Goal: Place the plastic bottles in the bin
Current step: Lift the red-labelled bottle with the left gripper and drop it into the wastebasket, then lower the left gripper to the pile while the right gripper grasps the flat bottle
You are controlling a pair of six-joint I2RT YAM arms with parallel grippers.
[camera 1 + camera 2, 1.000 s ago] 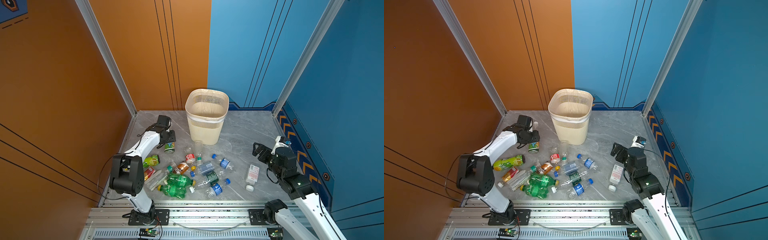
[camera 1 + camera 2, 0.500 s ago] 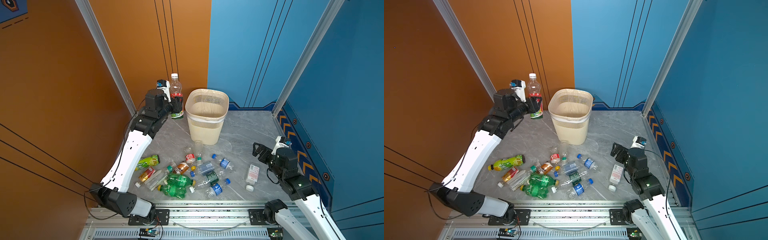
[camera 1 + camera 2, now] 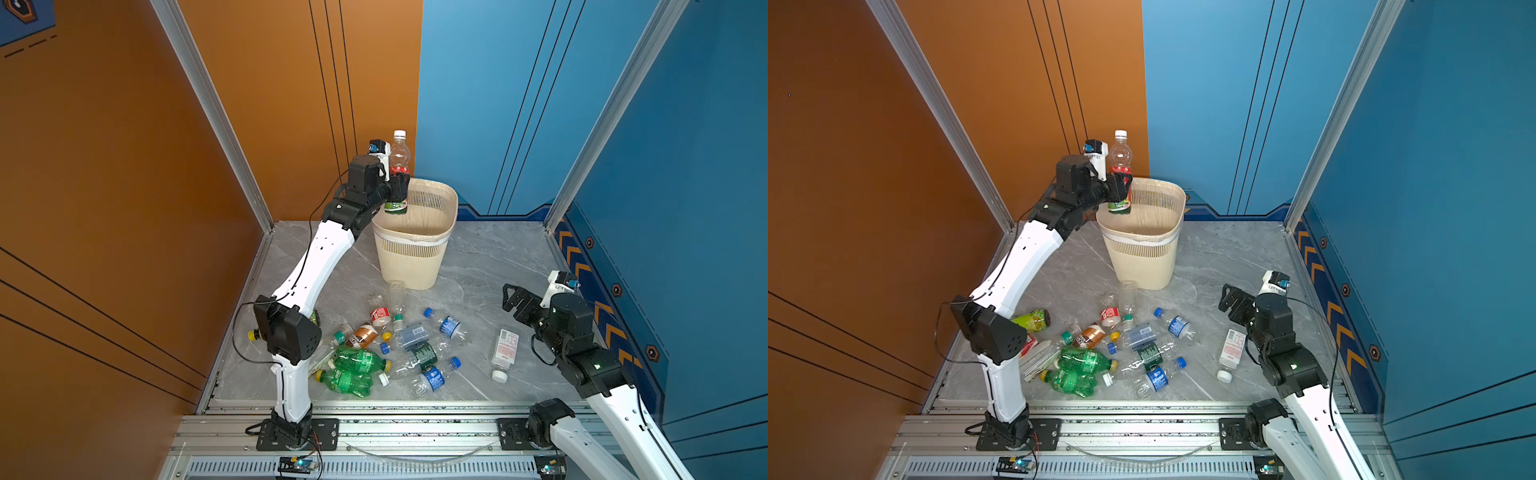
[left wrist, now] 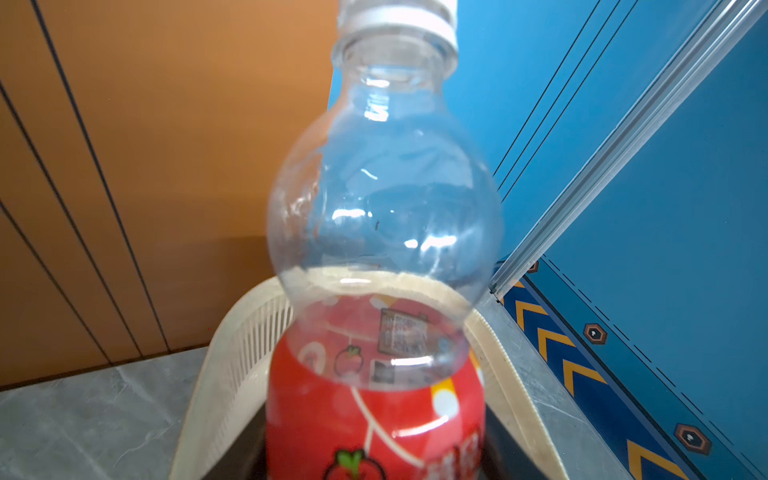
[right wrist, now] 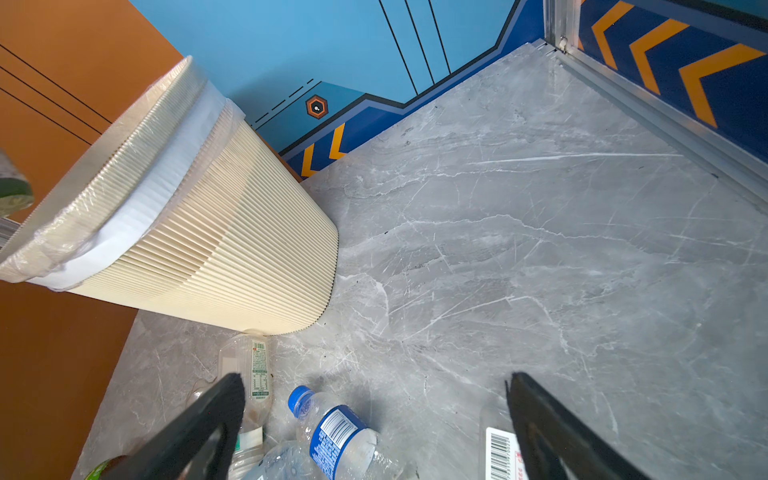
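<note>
The left fingers (image 3: 400,188) are clamped around the red label of a clear, white-capped bottle (image 3: 400,154). It stands upright, neck above the fingers and green base below them. The base hangs over the rim of the cream slatted bin (image 3: 415,257) on that arm's side. Whether it is wholly over the opening is hard to judge.

In the left wrist view the bottle (image 4: 382,208) fills the middle, its cap cut off at one edge and its base at the other. The fingers show only as dark slivers beside the label, and the bin's rim (image 4: 232,353) curves behind them.

The right fingers (image 5: 216,415) are spread wide with nothing between them, well above the grey marble counter (image 3: 490,257). Ahead of them lie a blue-capped water bottle (image 5: 332,428) and a clear bottle (image 5: 253,365) by the bin's foot. A barcoded label (image 5: 498,453) is cut off at one finger. Only the top views show it whole, as a white-capped bottle (image 3: 503,353) just beside those fingers.

Both top views show the heap of bottles, two green bottles (image 3: 357,361) among them, well below the left fingers. A yellow-green labelled bottle (image 3: 1034,320) is plain in a top view. The left arm's elbow covers nearly all of it from the neighbouring angle.
</note>
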